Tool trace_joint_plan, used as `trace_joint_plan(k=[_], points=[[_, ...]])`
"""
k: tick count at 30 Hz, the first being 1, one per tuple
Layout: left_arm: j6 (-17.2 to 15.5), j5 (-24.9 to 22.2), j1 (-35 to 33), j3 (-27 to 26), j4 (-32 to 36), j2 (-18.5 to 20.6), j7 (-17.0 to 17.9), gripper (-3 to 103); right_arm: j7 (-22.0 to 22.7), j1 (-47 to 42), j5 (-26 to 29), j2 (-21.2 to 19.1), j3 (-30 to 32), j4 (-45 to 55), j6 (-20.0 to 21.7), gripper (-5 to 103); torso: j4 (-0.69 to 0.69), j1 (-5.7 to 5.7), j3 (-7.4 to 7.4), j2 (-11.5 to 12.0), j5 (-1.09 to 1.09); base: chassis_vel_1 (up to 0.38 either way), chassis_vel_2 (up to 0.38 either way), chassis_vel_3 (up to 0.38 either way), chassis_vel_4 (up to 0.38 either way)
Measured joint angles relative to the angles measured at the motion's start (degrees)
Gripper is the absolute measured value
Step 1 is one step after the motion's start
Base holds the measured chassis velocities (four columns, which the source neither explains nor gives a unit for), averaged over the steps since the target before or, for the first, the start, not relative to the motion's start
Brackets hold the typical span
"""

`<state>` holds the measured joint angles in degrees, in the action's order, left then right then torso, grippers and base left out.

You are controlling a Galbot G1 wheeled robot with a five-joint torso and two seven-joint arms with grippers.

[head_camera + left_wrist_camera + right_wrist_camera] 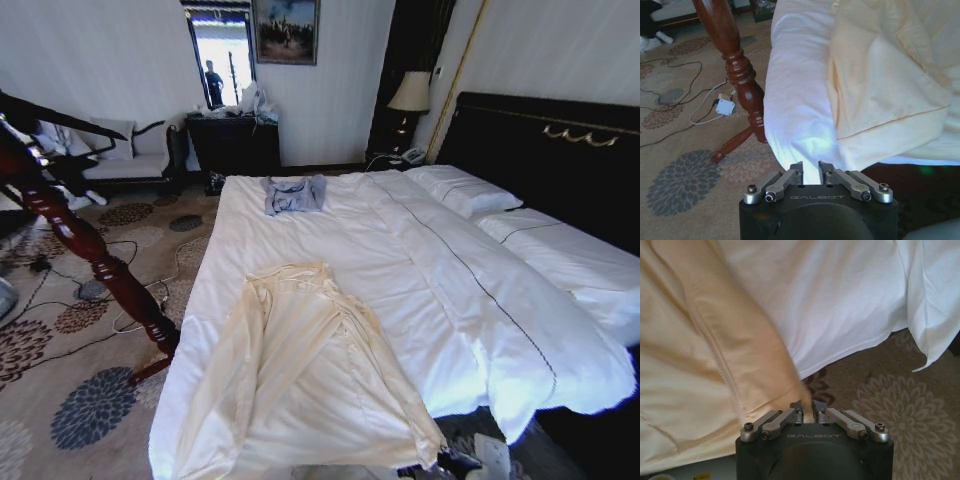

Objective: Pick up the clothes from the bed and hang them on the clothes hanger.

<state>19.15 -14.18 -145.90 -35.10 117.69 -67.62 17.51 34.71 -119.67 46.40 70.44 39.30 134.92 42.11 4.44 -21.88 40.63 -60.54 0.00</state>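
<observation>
Both end effectors sit at the foot of the bed [330, 240] — the left end effector [811, 171] with fingers drawn nearly together over the white sheet edge beside the clothes [300, 385], the right end effector [806, 406] just starting to open, the corner of the cream hem still between its fingers. I judge the pick-up step barely begun; the next move calls for opening and pinching the thin fabric near its hem. Farther off stand a reddish wooden post [95, 262] among floor cables [700, 107] and a small grey-blue garment [294, 194] to leave alone.
</observation>
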Motion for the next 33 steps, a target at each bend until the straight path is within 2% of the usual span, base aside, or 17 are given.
trace_joint_plan(k=[1, 3, 5, 6, 7, 9, 11, 13, 15, 18, 19, 21, 24, 26, 29, 30, 33], points=[[0.4, 0.6, 0.0, 0.1, 0.0, 0.0, -0.3, 24, -0.3, -0.1, 0.1, 0.0, 0.3, 0.6, 0.0, 20, 0.01, 0.0, 0.0, 0.0, 0.0, 0.0, 0.0, 0.0, 0.0], [0.7, 1.1, 0.0, 0.2, 0.2, 0.0, -0.3, 29, -0.5, -0.1, 0.0, 0.0, 0.5, 1.0, 0.0, 20, 0.01, 0.0, 0.0, 0.0, 0.0, 0.0, 0.0, 0.0, 0.0], [1.3, 1.8, -0.2, 0.2, 0.6, 0.2, -0.3, 34, -0.7, -0.2, -0.1, 0.0, 0.7, 1.6, 0.0, 31, 0.0, 0.0, 0.0, 0.0, 0.0, 0.0, 0.0, 0.0, 0.0], [1.9, 2.5, -0.5, 0.1, 1.1, 0.4, -0.4, 40, -0.8, -0.2, -0.2, 0.0, 1.0, 2.2, 0.0, 31, 0.01, 0.0, 0.0, 0.0, 0.0, 0.0, 0.0, 0.0, 0.0], [3.1, 3.5, -0.9, -0.3, 2.1, 0.8, -0.4, 45, -1.1, -0.2, -0.4, 0.0, 1.4, 3.3, 0.0, 41, 0.01, 0.0, 0.0, 0.0, 0.0, 0.0, 0.0, 0.0, 0.0], [3.8, 4.1, -1.0, -0.6, 2.7, 0.9, -0.4, 51, -1.3, -0.3, -0.6, 0.0, 1.7, 4.1, 0.0, 41, 0.01, 0.0, 0.0, 0.0, 0.0, 0.0, 0.0, 0.0, 0.0], [5.0, 4.7, -1.1, -1.6, 4.2, 0.9, -0.5, 56, -2.3, -0.4, -1.5, 0.0, 2.2, 5.5, -0.4, 53, 0.0, 0.0, 0.0, 0.0, 0.0, 0.0, 0.0, 0.0, 0.0], [6.7, 4.9, -0.6, -3.8, 8.0, 0.9, -1.0, 72, -5.5, -0.1, -6.1, 0.0, 3.3, 7.2, -4.4, 63, 0.02, 0.0, 0.0, 0.0, -0.01, 0.0, 0.0, 0.0, 0.0], [6.9, 4.9, -0.1, -4.3, 8.9, 0.9, -1.1, 72, -6.5, 0.3, -7.6, 0.0, 3.7, 7.3, -6.0, 63, 0.02, 0.0, 0.0, 0.0, 0.0, 0.0, 0.0, 0.0, 0.0], [5.9, 6.1, 3.8, -6.7, 13.3, 0.3, -1.2, 89, -10.8, 2.9, -12.9, 0.3, 4.8, 6.7, -12.6, 81, 0.0, 0.0, 0.0, 0.0, 0.0, 0.0, 0.0, 0.0, 0.0], [5.1, 6.9, 5.2, -7.2, 14.2, 0.2, -0.8, 89, -12.7, 3.7, -15.4, 0.4, 5.0, 5.6, -14.9, 86, 0.0, -0.01, 0.01, 0.0, 0.0, 0.0, 0.0, 0.0, 0.0], [4.6, 7.5, 6.1, -7.4, 14.8, 0.2, -0.5, 94, -13.5, 4.0, -16.7, 0.5, 5.1, 5.0, -15.9, 86, 0.0, -0.01, 0.01, 0.0, 0.0, 0.0, 0.0, 0.0, 0.0], [-2.2, 15.2, 12.9, -7.4, 18.9, -0.3, 4.6, 100, -18.5, 7.5, -26.1, 1.8, 4.8, -0.3, -24.6, 99, 0.01, -0.01, 0.01, 0.0, 0.02, 0.0, 0.0, 0.0, 0.0], [-3.7, 16.4, 14.5, -6.8, 20.0, -0.6, 5.2, 100, -18.9, 8.1, -26.8, 2.2, 4.6, -0.7, -25.3, 99, 0.0, -0.01, 0.01, 0.0, 0.01, 0.0, 0.0, 0.0, 0.0], [-11.9, 17.0, 21.1, -3.2, 24.8, -1.1, 6.6, 100, -19.4, 9.1, -28.1, 3.5, 4.0, -1.2, -25.8, 100, 0.01, -0.01, 0.01, 0.0, 0.02, 0.0, 0.0, 0.0, 0.0], [-11.9, 17.0, 21.1, -3.2, 24.8, -1.1, 6.6, 100, -19.4, 9.1, -28.1, 3.5, 4.0, -1.2, -25.8, 100, 0.01, -0.01, 0.01, 0.0, 0.02, 0.0, 0.0, 0.0, 0.0], [-23.9, 15.0, 28.1, -3.0, 26.0, 0.0, 8.2, 100, -19.4, 8.9, -29.3, 4.5, 3.4, -1.5, -25.8, 100, 0.02, -0.01, 0.01, 0.0, -0.02, 0.0, 0.0, 0.0, 0.0]])
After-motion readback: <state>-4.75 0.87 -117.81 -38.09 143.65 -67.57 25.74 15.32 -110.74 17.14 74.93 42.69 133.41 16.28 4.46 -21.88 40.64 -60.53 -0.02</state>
